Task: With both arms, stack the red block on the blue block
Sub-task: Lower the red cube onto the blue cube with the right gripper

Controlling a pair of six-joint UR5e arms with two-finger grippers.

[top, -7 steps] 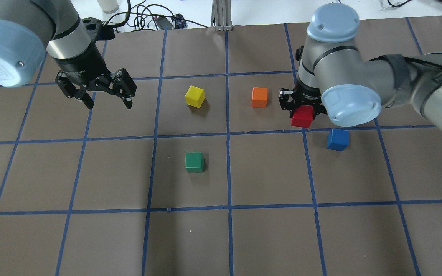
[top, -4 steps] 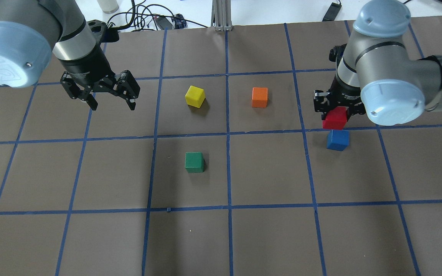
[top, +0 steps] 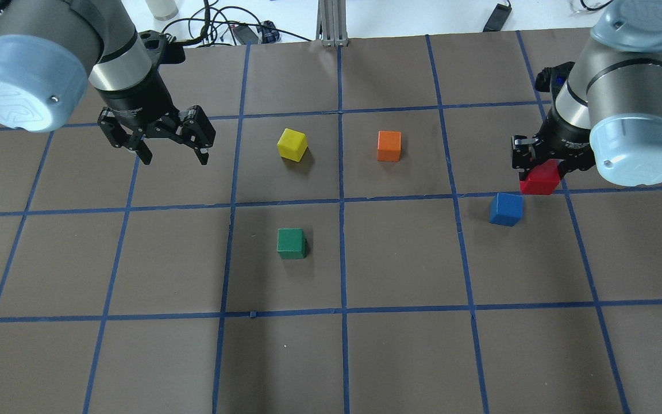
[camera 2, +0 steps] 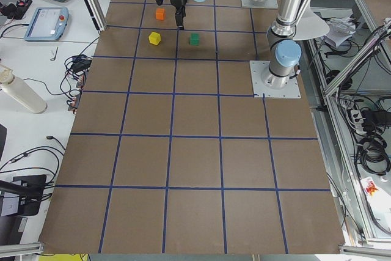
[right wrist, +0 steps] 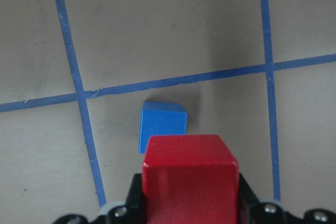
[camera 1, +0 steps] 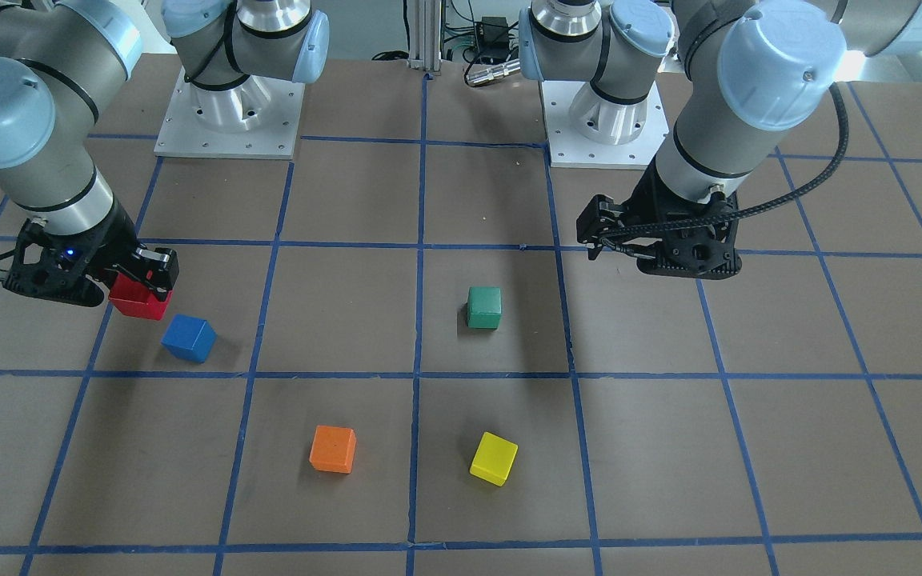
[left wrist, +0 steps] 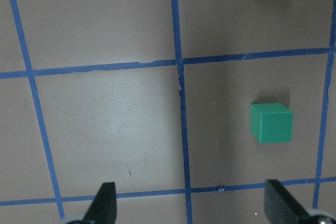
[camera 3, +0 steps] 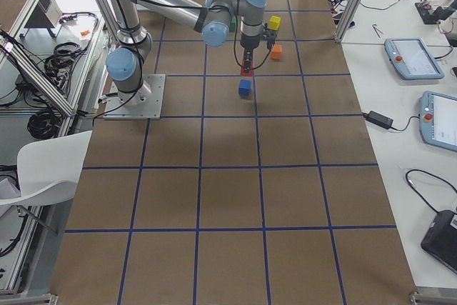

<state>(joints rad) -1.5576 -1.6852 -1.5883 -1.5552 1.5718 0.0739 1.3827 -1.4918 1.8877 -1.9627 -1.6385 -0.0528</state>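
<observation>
I see bare worktop [top: 400,356] on every side of the blue block [top: 505,209], so its top is open from above. My right hand [top: 541,171], closed around the red block [top: 539,183], hangs just beside it with nothing between them. The orange block [top: 389,145], yellow block [top: 292,144] and green block [top: 291,243] stand well apart from it, as does my left hand [top: 176,156], fingers spread.
</observation>
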